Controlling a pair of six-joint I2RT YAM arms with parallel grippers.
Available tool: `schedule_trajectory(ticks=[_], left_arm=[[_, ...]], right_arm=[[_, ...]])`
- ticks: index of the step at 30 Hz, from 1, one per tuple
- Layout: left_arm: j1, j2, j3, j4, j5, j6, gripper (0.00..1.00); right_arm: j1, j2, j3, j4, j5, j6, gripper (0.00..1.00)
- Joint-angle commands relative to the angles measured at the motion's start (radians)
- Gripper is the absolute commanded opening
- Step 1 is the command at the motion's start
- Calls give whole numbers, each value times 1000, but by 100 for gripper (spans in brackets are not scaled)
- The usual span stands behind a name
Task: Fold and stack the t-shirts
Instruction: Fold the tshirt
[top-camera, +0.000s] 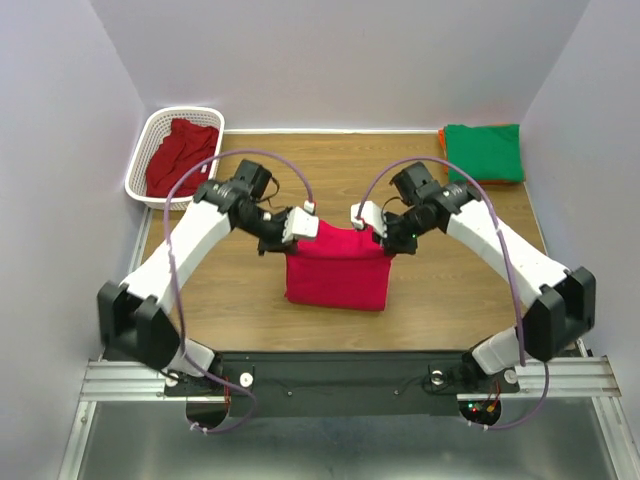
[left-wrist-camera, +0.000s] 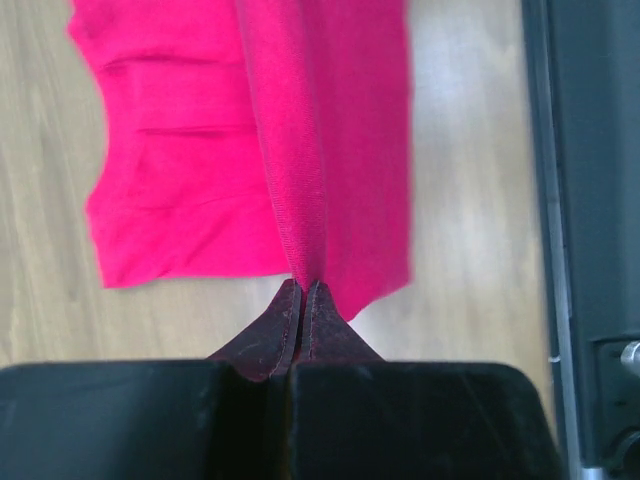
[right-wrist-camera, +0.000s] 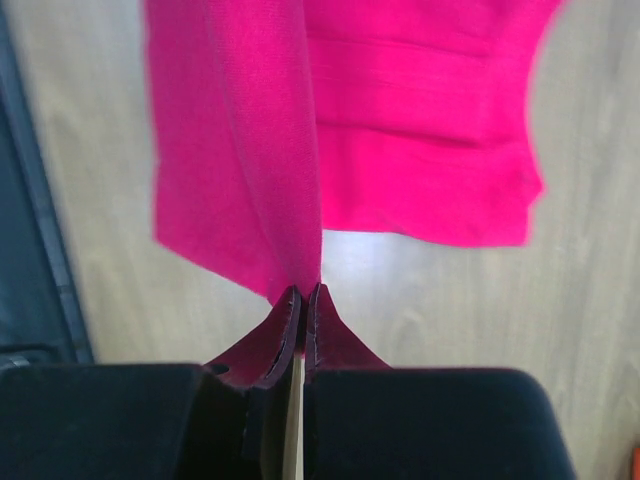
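Observation:
A bright pink-red t-shirt (top-camera: 338, 270) hangs mid-table, held up by its top corners, its lower part lying on the wood. My left gripper (top-camera: 305, 225) is shut on its left corner; in the left wrist view the cloth (left-wrist-camera: 300, 150) runs out from the shut tips (left-wrist-camera: 303, 288). My right gripper (top-camera: 366, 222) is shut on its right corner; the cloth (right-wrist-camera: 260, 150) leaves the shut tips (right-wrist-camera: 303, 292). A darker crimson shirt (top-camera: 180, 152) lies in the basket. A folded green shirt (top-camera: 484, 150) lies at the back right over an orange one (top-camera: 441, 135), of which only an edge shows.
The white lattice basket (top-camera: 140, 160) stands at the back left against the wall. The black arm-base rail (top-camera: 340, 365) runs along the near table edge. White walls close in the left, back and right sides.

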Motion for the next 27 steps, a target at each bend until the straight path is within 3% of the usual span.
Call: schedule_trajectory(ticks=[1, 8, 15, 20, 27], left_arm=[[79, 173, 186, -130, 43, 135, 0], [183, 538, 461, -153, 39, 192, 0], [197, 803, 659, -61, 53, 108, 0], [196, 849, 707, -70, 90, 108, 0], [196, 741, 644, -72, 122, 137, 0]], right_arm=[[-114, 77, 106, -8, -23, -132, 1], [-229, 446, 285, 6, -62, -244, 1], [-301, 650, 391, 72, -92, -239, 1], [-310, 642, 428, 70, -115, -206, 1], [-310, 500, 396, 56, -160, -134, 1]])
